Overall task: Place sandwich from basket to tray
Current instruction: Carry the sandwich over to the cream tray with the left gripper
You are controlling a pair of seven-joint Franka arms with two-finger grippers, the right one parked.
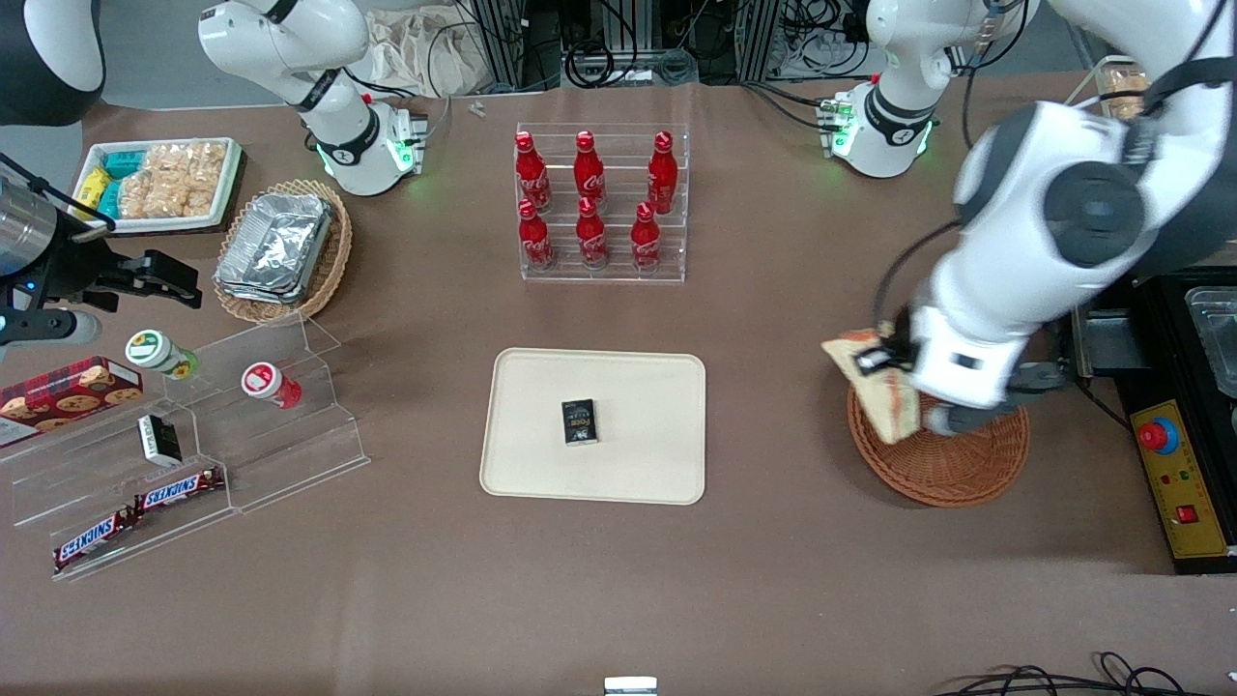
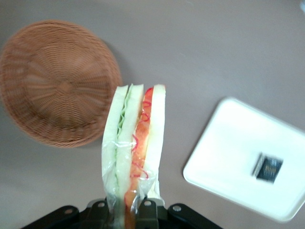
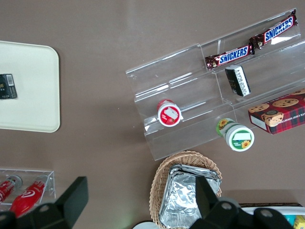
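Note:
My left gripper (image 1: 894, 372) is shut on the sandwich (image 1: 875, 385), a plastic-wrapped wedge of pale bread with green and orange-red filling, and holds it in the air over the basket's rim on the side toward the tray. In the left wrist view the sandwich (image 2: 135, 143) stands out from between the fingers (image 2: 147, 212). The reddish-brown wicker basket (image 1: 952, 459) is empty in the left wrist view (image 2: 55, 81). The cream tray (image 1: 638, 387) lies mid-table and carries a small black box (image 1: 579, 422); it also shows in the left wrist view (image 2: 238, 157).
A clear rack of red cola bottles (image 1: 594, 203) stands farther from the front camera than the tray. A tan basket of foil containers (image 1: 280, 246), a white snack tray (image 1: 159, 179) and a clear stepped shelf with Snickers bars (image 1: 184, 488) lie toward the parked arm's end. A black control box (image 1: 1184, 474) stands beside the basket.

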